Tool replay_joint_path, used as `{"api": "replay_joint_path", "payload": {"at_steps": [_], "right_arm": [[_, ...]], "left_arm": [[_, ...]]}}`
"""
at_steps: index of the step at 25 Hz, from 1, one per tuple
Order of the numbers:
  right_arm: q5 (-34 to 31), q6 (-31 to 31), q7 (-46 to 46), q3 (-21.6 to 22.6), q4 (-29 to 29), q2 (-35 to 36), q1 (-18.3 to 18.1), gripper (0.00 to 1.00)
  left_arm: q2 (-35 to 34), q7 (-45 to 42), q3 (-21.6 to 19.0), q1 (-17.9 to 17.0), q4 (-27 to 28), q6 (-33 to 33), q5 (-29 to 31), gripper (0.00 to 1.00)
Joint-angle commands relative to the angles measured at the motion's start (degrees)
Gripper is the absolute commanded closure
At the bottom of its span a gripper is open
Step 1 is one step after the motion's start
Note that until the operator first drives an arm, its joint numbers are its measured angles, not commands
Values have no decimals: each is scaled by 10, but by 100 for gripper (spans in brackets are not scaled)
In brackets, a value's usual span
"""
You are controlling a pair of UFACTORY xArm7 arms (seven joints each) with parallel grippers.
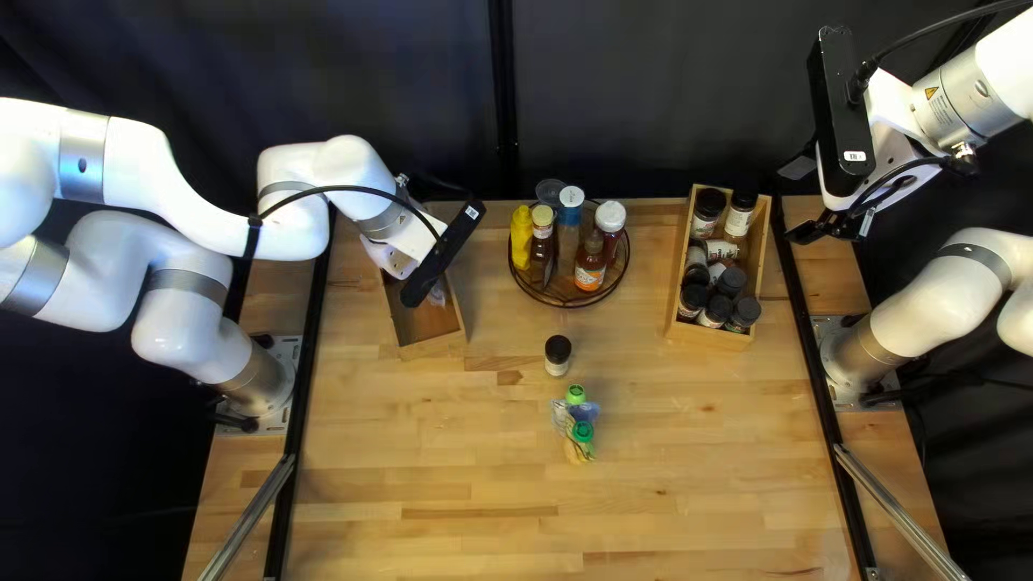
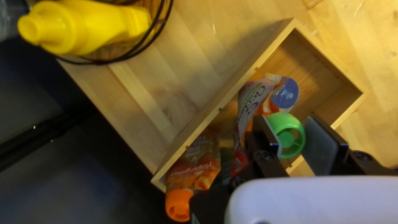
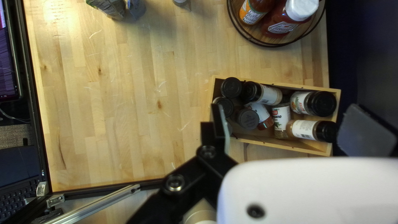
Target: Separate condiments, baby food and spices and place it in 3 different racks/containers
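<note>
My left gripper's arm ends over the left wooden box (image 1: 434, 345) in the top left view; its fingertips are hidden. In the left wrist view my left gripper (image 2: 292, 139) is shut on a pouch's green cap (image 2: 289, 135). Around that cap, pouches (image 2: 259, 93) show within the box (image 2: 344, 87), and an orange-capped pouch (image 2: 192, 170) lies at its end. My right gripper (image 1: 829, 228), high at the right, is open and empty in the right wrist view (image 3: 282, 128). Dark-lidded spice jars (image 3: 248, 119) fill the right box (image 3: 275, 146). A spice jar (image 1: 557, 355) and green-capped pouches (image 1: 579, 425) stand mid-table.
Between the boxes, a round wire-rimmed rack (image 1: 567, 300) holds a yellow bottle (image 1: 522, 237), sauce bottles (image 1: 590, 263) and other condiments. The yellow bottle (image 2: 87, 27) also appears beyond the left box in the left wrist view. Metal bars (image 1: 895, 514) flank the table's near sides.
</note>
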Motion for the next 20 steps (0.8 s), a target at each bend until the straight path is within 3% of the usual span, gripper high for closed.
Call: {"api": "replay_joint_path", "payload": {"at_steps": [1,2,3,8,15,20], "right_arm": [[0,0,0,0,0,0,0,0],[0,0,0,0,0,0,0,0],[0,0,0,0,0,0,0,0],[0,0,0,0,0,0,0,0],[0,0,0,0,0,0,0,0],[0,0,0,0,0,0,0,0]], "left_arm": [[-7,-17,-8,17,-10,-2,19,100],[-5,-26,-12,20,-9,0,22,86],[-5,-33,-17,20,-7,3,21,3],[22,-78,-47,-7,26,23,-12,0],[147,-130,-97,-102,148,39,-127,0],[219,-157,-126,-144,205,4,-180,0]]}}
